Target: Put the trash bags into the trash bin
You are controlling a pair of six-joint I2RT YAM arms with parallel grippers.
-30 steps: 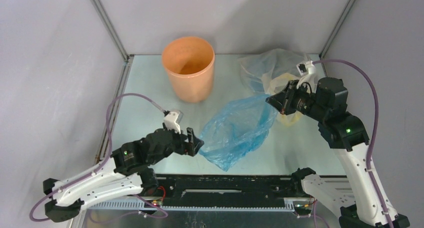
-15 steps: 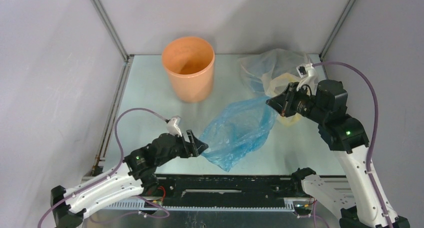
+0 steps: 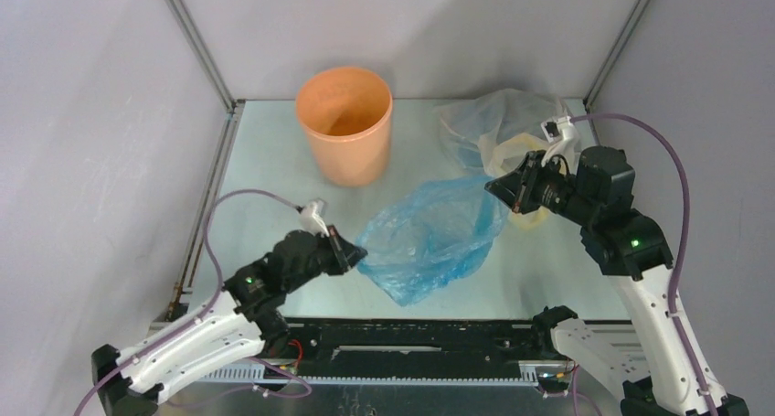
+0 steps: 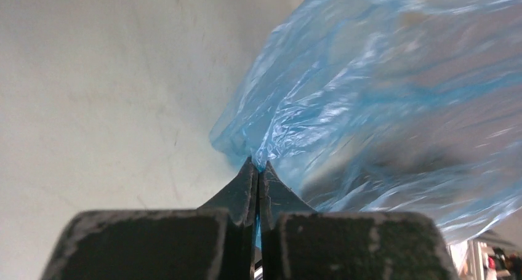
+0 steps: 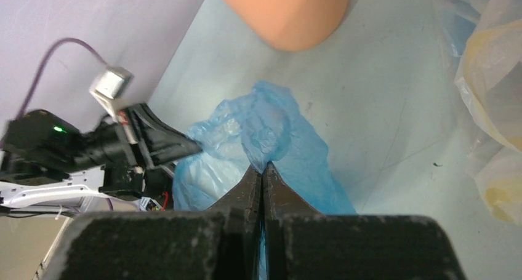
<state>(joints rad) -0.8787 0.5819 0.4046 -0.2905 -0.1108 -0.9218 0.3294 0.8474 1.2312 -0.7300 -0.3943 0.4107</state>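
A light-blue translucent trash bag (image 3: 429, 235) hangs stretched between both grippers over the middle of the table. My left gripper (image 3: 355, 250) is shut on its left edge; in the left wrist view the film (image 4: 369, 95) is pinched at the left gripper (image 4: 258, 167). At the bag's upper right corner my right gripper (image 3: 494, 184) is shut on it, and its wrist view shows the film (image 5: 265, 123) caught at the right gripper (image 5: 261, 168). The orange trash bin (image 3: 345, 123) stands upright and open at the back, behind the bag; its base (image 5: 289, 12) shows in the right wrist view.
A clear plastic sack with pale yellow contents (image 3: 498, 128) lies at the back right, just behind my right arm, and shows in the right wrist view as the sack (image 5: 492, 77). Grey enclosure walls and metal frame posts (image 3: 196, 46) border the table.
My left gripper, open beside the bag's left edge before, has shut on that edge and drawn it slightly left. The right gripper has kept its hold in place.
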